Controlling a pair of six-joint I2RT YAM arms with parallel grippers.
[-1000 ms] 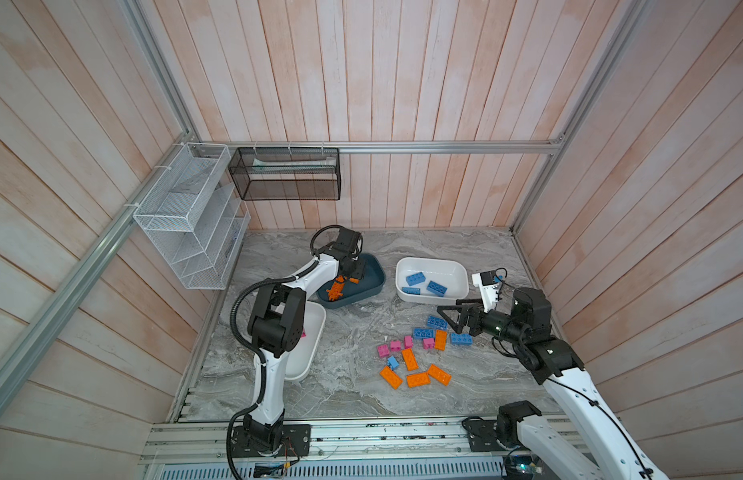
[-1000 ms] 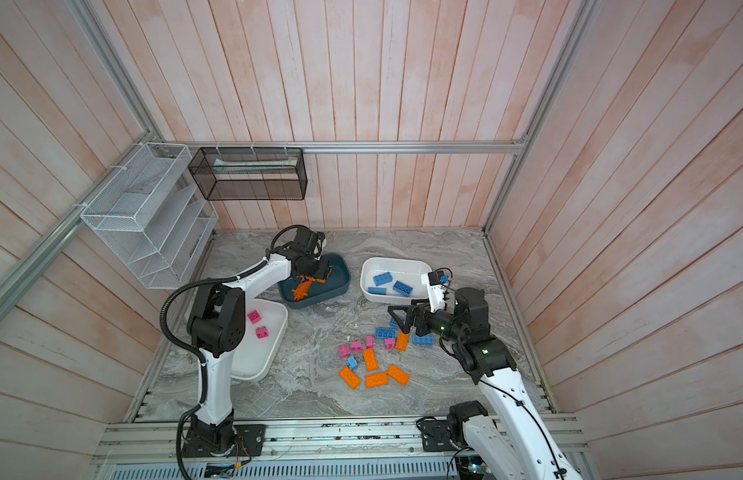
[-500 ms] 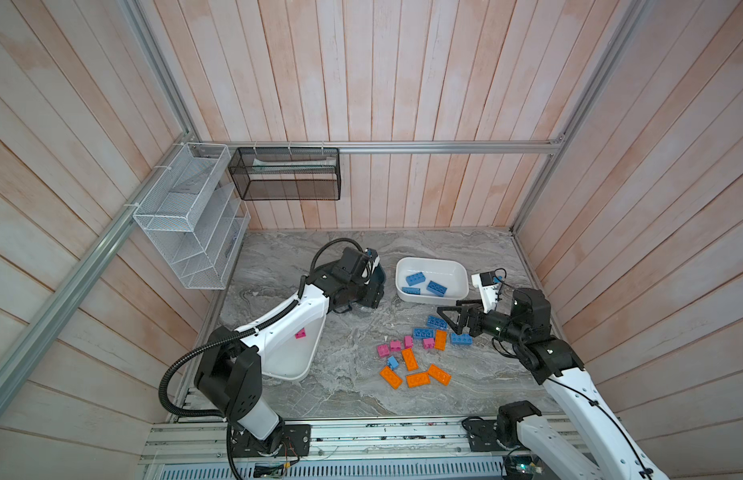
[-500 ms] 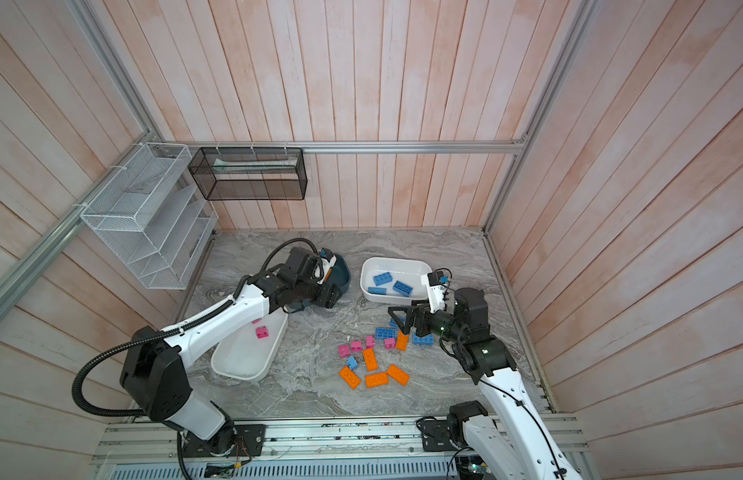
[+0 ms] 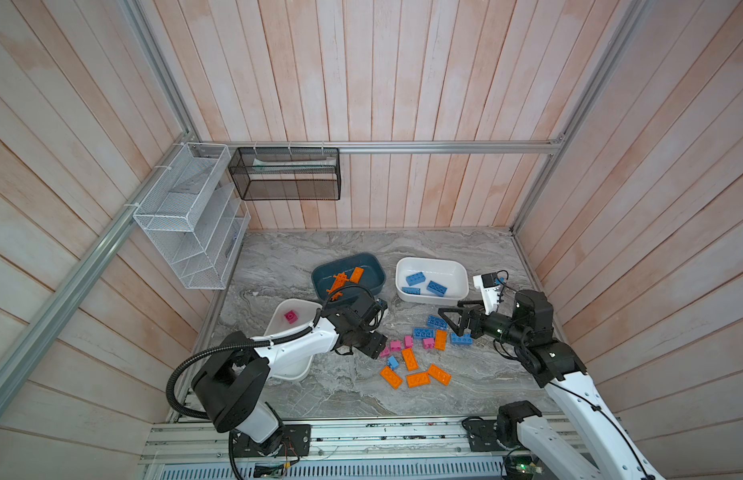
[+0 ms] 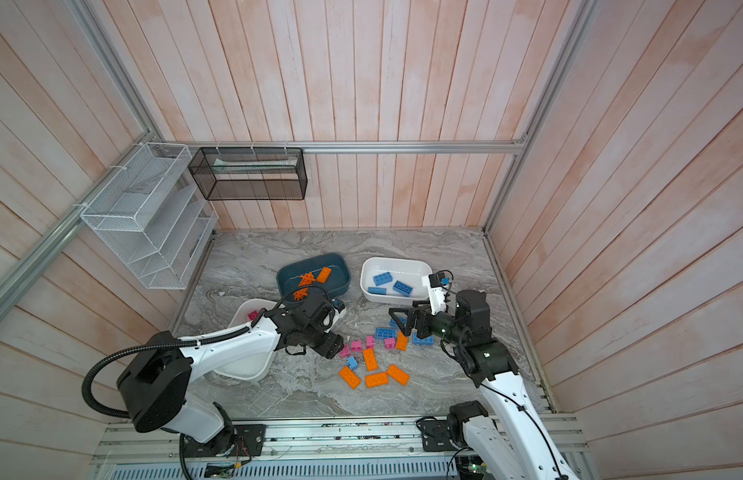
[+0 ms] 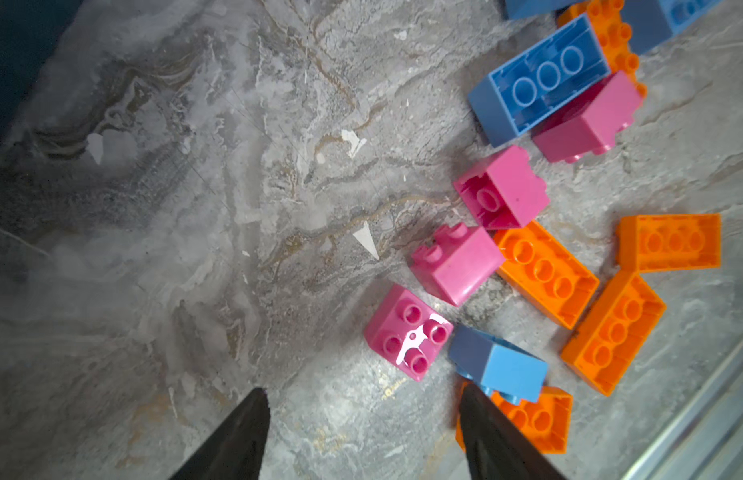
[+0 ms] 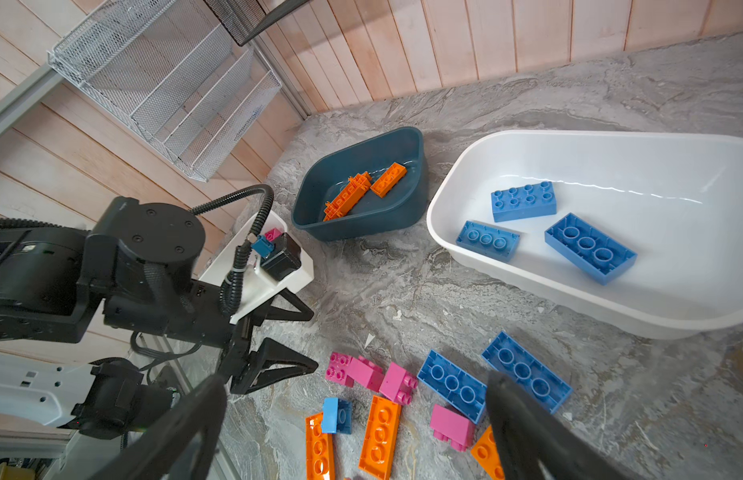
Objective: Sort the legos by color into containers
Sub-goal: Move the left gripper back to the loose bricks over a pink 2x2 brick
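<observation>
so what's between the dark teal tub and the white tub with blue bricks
Just a narrow strip of bare marble tabletop; the dark teal tub and white tub stand apart, as both top views show.

You're in a lab robot cell. Plank walls (image 5: pixel 361 83) on an aluminium frame (image 5: pixel 444 146) box in your marble-patterned tabletop (image 5: pixel 444 249), and a slotted metal rail (image 5: pixel 382 436) runs along its near edge.

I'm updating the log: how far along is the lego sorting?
Done: two orange pieces in the dark teal plastic tub, three blue bricks in the far white plastic tub, two pink bricks in the near white tub. In hand: nothing; left gripper and right gripper hover open. Remaining: the loose pink, blue and orange bricks on the table.
</observation>
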